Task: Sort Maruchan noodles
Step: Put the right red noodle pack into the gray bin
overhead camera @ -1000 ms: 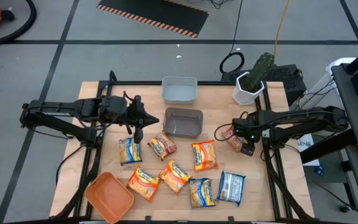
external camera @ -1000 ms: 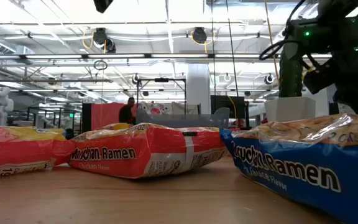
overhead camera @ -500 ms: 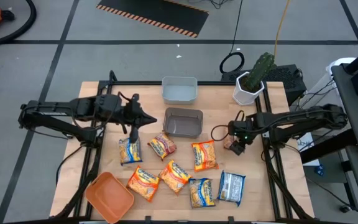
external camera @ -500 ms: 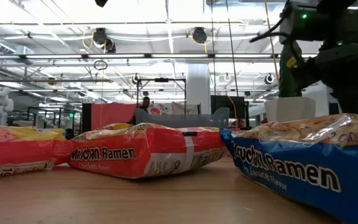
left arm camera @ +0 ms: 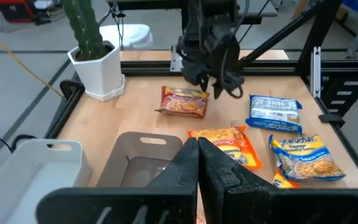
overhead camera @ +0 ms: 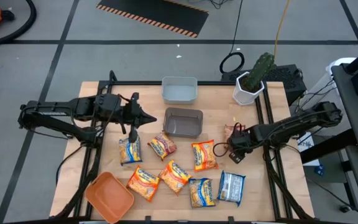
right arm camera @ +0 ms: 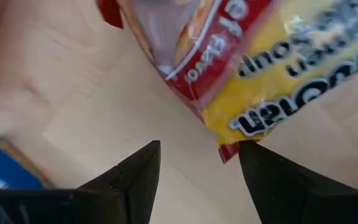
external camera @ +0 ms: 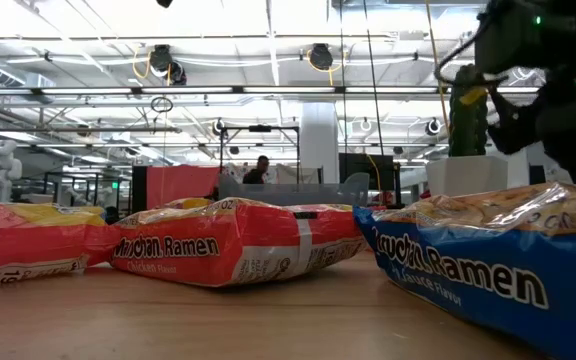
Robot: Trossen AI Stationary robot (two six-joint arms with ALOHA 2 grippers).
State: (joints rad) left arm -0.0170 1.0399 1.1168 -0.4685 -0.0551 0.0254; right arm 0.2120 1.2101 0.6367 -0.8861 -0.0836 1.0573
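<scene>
Several ramen packets lie flat on the wooden table: orange-yellow ones (overhead camera: 204, 155) (overhead camera: 161, 144) (overhead camera: 129, 149) (overhead camera: 174, 175), a blue-and-silver one (overhead camera: 231, 186), and a reddish one (overhead camera: 234, 132) apart at the right. My right gripper (overhead camera: 234, 153) is open, just nearer than the reddish packet, whose red-edged corner shows ahead of its fingers, and right of an orange-yellow packet. My left gripper (overhead camera: 138, 118) is shut and empty, hovering left of the grey bin (overhead camera: 183, 122).
A clear bin (overhead camera: 179, 90) stands beyond the grey bin. An orange tray (overhead camera: 109, 196) sits at the near left corner. A potted cactus (overhead camera: 248, 87) stands at the far right. Black frame rails run along the table's left and right sides.
My right gripper has swung first toward the table's left, then toward the near edge, away from the reddish packet. That packet now lies a little farther toward the far edge than before.
</scene>
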